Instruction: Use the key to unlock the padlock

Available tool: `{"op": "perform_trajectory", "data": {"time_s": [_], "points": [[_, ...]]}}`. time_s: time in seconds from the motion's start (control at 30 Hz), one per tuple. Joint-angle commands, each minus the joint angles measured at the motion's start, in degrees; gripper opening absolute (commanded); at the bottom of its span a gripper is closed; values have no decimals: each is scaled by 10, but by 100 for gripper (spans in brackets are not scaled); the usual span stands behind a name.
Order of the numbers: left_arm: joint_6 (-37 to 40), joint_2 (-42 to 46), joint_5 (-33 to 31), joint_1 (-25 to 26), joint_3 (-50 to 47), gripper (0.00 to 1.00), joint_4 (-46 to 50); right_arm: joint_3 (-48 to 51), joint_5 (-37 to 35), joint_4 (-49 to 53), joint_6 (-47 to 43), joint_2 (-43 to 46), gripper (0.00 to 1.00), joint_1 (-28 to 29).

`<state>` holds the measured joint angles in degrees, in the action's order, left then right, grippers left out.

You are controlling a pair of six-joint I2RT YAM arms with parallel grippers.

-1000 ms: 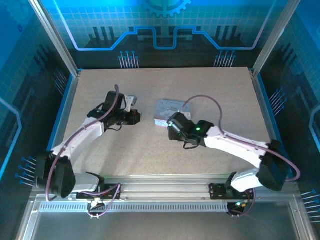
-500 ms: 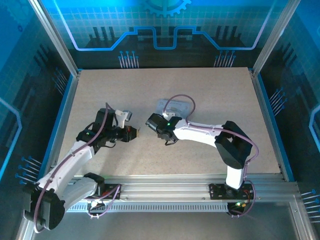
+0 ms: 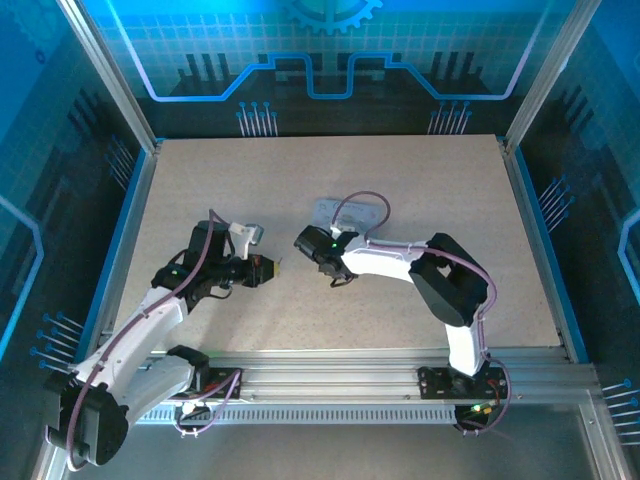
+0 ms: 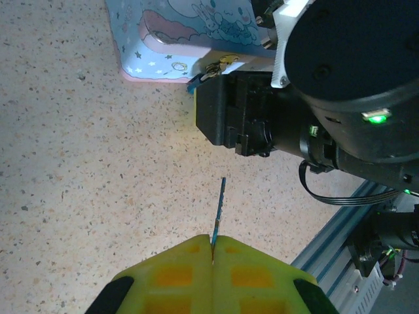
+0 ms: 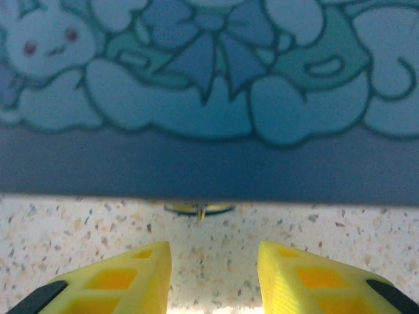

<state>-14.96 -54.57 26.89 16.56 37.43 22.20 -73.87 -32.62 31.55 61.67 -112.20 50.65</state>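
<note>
The left gripper (image 4: pixel 213 243) has its yellow fingers pressed together on the key (image 4: pixel 220 204), a thin blade pointing toward the right arm's black wrist. The right gripper (image 5: pixel 213 261) has its fingers apart and holds nothing. It sits just in front of the small brass padlock (image 5: pixel 198 209), which hangs at the front edge of the bunny-printed box (image 5: pixel 209 98) on the speckled table (image 4: pixel 78 163).

Tiny gold padlock (image 4: pixel 220 63) on tin (image 4: pixel 163 39) front; thin key (image 4: pixel 220 206) in left pincer (image 4: pixel 213 243).

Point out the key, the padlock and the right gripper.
key (image 4: pixel 218 210): left wrist view, middle of the thin blade.
padlock (image 4: pixel 219 63): left wrist view, small gold body at the front edge of the tin (image 4: pixel 150 64).
right gripper (image 5: pixel 213 252): right wrist view, midway between its open jaws.
</note>
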Motion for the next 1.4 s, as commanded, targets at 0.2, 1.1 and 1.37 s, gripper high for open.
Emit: {"op": "perform_trajectory", "data": {"time_s": [0.2,1.1,1.37], "points": [[-2,5,15,1,-3,0,-15,-38,-14,-20,0,-38,39,-30],[10,-5,5,12,-14,0,-49,-86,82,19,-119,-17,12,-52],[36,-22,43,57,-51,0,-150,-110,203,84,-151,11,10,-82]]}}
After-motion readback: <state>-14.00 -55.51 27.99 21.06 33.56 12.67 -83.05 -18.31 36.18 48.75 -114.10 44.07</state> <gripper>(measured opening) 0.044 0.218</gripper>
